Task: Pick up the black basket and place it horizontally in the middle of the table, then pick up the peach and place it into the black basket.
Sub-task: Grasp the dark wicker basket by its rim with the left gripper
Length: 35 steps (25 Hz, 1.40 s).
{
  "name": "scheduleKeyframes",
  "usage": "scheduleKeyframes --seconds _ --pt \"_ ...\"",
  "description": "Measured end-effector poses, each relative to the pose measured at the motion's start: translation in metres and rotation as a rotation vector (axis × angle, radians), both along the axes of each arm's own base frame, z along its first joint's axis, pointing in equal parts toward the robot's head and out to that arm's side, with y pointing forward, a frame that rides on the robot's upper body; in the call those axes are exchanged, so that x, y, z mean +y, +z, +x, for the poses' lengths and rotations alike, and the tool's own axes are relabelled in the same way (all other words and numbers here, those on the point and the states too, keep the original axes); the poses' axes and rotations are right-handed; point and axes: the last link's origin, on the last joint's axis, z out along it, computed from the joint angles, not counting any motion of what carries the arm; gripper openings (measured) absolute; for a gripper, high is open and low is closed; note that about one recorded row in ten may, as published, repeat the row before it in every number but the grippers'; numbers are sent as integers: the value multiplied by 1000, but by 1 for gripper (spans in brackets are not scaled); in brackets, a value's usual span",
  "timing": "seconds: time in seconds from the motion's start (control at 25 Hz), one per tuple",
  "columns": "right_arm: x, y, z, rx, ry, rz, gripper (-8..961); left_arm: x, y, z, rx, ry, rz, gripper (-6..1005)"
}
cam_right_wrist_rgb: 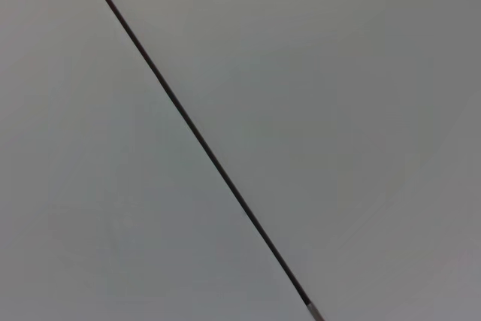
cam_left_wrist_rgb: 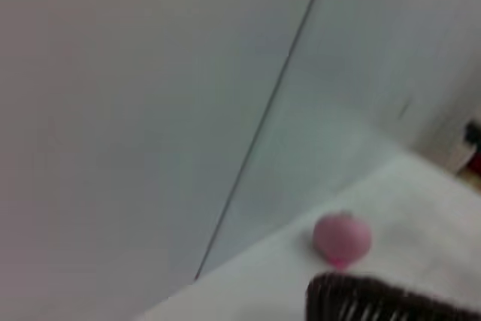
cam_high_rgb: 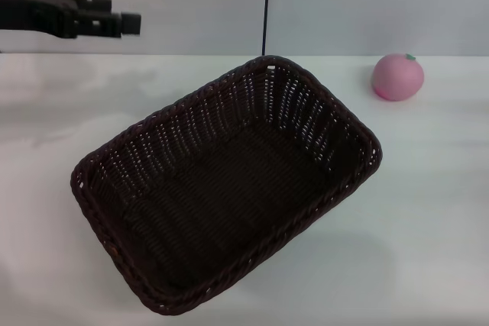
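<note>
The black basket (cam_high_rgb: 229, 188) lies on the white table (cam_high_rgb: 428, 204), set at a slant, its long side running from near left to far right. It is empty. The pink peach (cam_high_rgb: 398, 76) sits on the table at the far right, apart from the basket. My left gripper (cam_high_rgb: 114, 24) hangs in the air at the far left, above and away from the basket, holding nothing. In the left wrist view the peach (cam_left_wrist_rgb: 342, 238) and a corner of the basket (cam_left_wrist_rgb: 376, 302) show. My right gripper is out of view.
A grey wall with a dark vertical seam (cam_high_rgb: 267, 5) stands behind the table. The right wrist view shows only that wall and seam (cam_right_wrist_rgb: 195, 140).
</note>
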Motion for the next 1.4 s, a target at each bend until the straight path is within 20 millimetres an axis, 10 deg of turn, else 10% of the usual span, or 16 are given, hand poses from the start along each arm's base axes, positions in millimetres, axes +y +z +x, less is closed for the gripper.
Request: scheduleKeyframes --seconds 1.4 --pt "5 -8 7 20 -65 -44 596 6 -68 19 536 140 -309 642"
